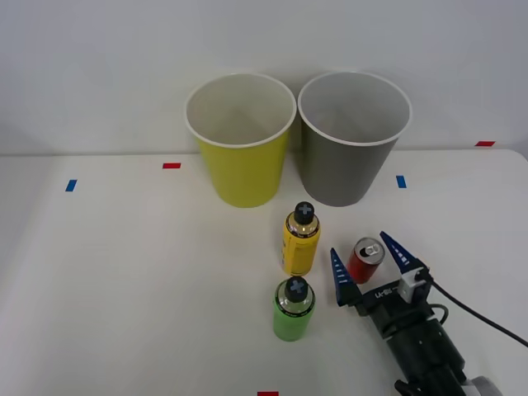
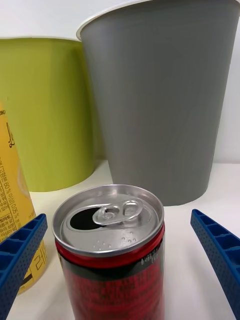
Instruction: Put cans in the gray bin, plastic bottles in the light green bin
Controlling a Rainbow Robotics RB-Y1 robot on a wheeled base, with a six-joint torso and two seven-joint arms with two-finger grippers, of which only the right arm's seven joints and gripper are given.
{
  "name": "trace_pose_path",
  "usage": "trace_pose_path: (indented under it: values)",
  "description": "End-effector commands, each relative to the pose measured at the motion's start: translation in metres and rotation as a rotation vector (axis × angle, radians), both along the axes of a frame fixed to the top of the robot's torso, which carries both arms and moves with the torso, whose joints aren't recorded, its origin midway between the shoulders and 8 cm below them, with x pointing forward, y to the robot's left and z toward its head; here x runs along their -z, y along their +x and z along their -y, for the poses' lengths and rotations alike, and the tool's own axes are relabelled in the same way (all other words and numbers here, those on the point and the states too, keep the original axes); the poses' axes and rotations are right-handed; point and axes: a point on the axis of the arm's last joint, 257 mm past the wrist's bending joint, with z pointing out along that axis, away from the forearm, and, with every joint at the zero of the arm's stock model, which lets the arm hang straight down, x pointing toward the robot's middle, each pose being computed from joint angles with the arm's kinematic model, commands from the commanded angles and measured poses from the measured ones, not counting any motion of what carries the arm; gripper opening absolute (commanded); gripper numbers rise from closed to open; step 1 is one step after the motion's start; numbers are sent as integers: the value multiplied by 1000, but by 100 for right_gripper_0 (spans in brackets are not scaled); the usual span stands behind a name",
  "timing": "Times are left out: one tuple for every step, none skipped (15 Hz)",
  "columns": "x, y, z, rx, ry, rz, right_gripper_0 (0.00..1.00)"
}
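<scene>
We had the right hand (image 1: pixel 375 260) low over the bench (image 1: pixel 124 289) with its blue fingers (image 2: pixel 217 245) spread wide, the red can (image 1: pixel 365 259) standing upright between them and touching neither. The grasp was the step in hand, as we judged it. To do it well, we wanted the can centred in the gap, the fingers closing squarely on its body below the silver top. The yellow bottle (image 1: pixel 301 241) stood just beside one finger, the green bottle (image 1: pixel 293 309) near it, so sideways drift risked a knock. The gray bin (image 1: pixel 346 165) stood straight beyond the hand, the light green bin (image 1: pixel 243 169) beside it.
</scene>
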Motion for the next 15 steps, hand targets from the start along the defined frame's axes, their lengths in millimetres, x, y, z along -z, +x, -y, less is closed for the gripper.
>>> trace_pose_path:
  values:
    - [1,2,-1,2,-5,-4,100]
    - [0,4,-2,4,-5,-6,100]
    - [1,6,-3,7,-3,-12,100]
    - [2,6,-2,11,-2,-14,100]
    - [1,7,-3,13,2,-13,100]
    - [0,7,-3,14,5,-12,100]
    - [-1,7,-4,14,7,-10,100]
    - [-1,7,-4,17,8,-9,100]
    - [0,8,-3,14,2,-9,100]
    - [-3,9,-2,13,-5,-2,100]
    - [-3,10,-2,10,-11,1,100]
    - [-4,10,-2,12,-9,1,100]
    - [-4,11,1,17,-11,0,100]
    - [-3,12,2,21,-16,-4,100]
    - [-3,12,2,22,-17,-2,100]
